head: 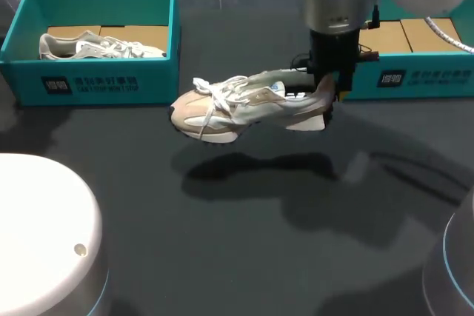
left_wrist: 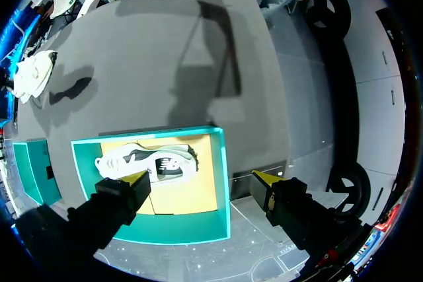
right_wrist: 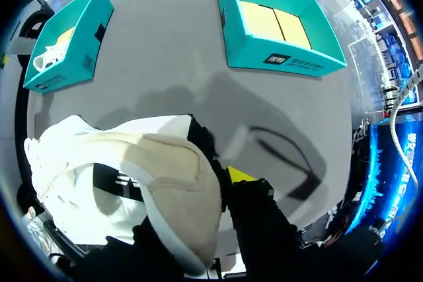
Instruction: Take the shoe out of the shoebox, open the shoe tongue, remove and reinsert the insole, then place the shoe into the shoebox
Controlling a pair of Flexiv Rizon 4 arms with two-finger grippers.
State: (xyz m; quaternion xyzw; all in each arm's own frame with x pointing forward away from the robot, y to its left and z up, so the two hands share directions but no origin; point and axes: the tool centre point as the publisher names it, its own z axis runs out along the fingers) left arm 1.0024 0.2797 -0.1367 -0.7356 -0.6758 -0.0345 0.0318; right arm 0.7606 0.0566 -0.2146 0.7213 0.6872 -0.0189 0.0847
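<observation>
Two teal shoeboxes stand along the far side of the dark bench [head: 222, 249], well apart from each other. The left shoebox [head: 96, 83] holds a second shoe [head: 96, 46], pale grey and white, lying on its side on the cardboard floor with its toe towards the box's right wall. The right shoebox [head: 422, 79] shows its bare cardboard floor, partly hidden behind my right arm.

Between the boxes, the right pincer [head: 326, 90] points straight down and is clamped on the heel of the held shoe [head: 244, 105]. This shoe is beige and white with white laces. It hangs clear of the bench, roughly level, sole down, with its toe pointing towards the left shoebox. Its shadow [head: 252, 168] lies on the bench just below and nearer the robot. In the right wrist view the heel fills the space at the fingers. One yellow fingertip [right_wrist: 239, 175] presses against the heel's side, and the other is hidden behind the shoe.

The left pincer [left_wrist: 199, 177] hangs high above the left shoebox, looking straight down into it, with its fingers spread wide apart and not touching anything. From there the second shoe lies beneath and just ahead of one fingertip [left_wrist: 139, 177], and the other fingertip sits past the box's wall.
</observation>
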